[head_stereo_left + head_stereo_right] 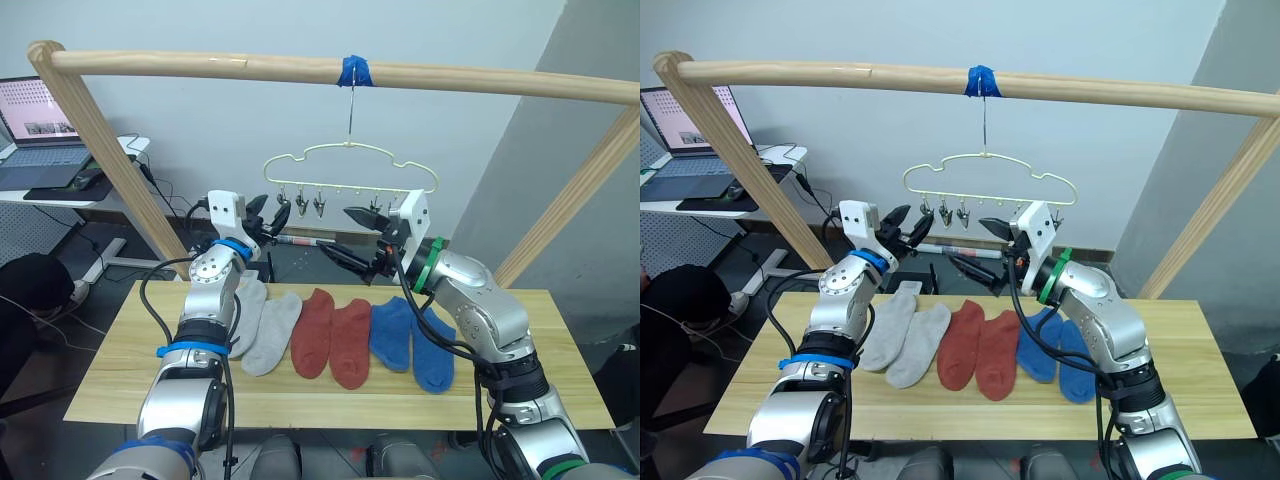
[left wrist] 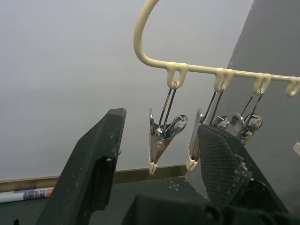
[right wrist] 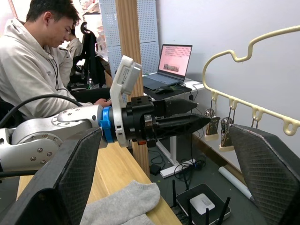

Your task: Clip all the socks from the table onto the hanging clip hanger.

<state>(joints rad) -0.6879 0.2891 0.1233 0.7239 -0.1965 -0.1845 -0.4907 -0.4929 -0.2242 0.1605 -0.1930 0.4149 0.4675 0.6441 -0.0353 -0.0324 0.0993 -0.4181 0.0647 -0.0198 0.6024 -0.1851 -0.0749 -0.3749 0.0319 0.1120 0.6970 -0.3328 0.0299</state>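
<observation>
Six socks lie in a row on the pale wooden table (image 1: 120, 385): two light grey socks (image 1: 262, 325) on the left, two rust red socks (image 1: 332, 338) in the middle and two blue socks (image 1: 417, 348) on the right. The cream clip hanger (image 1: 350, 162) hangs above and behind them, nothing clipped on it. My left gripper (image 1: 274, 221) is raised and open at the hanger's left end, with a metal clip (image 2: 161, 140) just beyond the gap between its fingers. Under the hanger's right half, my right gripper (image 1: 341, 233) is wide open, empty, and pointing left toward the left gripper (image 3: 192, 115).
A round wooden pole (image 1: 200, 68) with blue tape (image 1: 354, 70) carries the hanger. Slanted frame poles (image 1: 110, 165) stand at both table ends. A laptop (image 1: 38, 125) sits on a desk at the back left. A seated person (image 3: 33, 61) is off to that side.
</observation>
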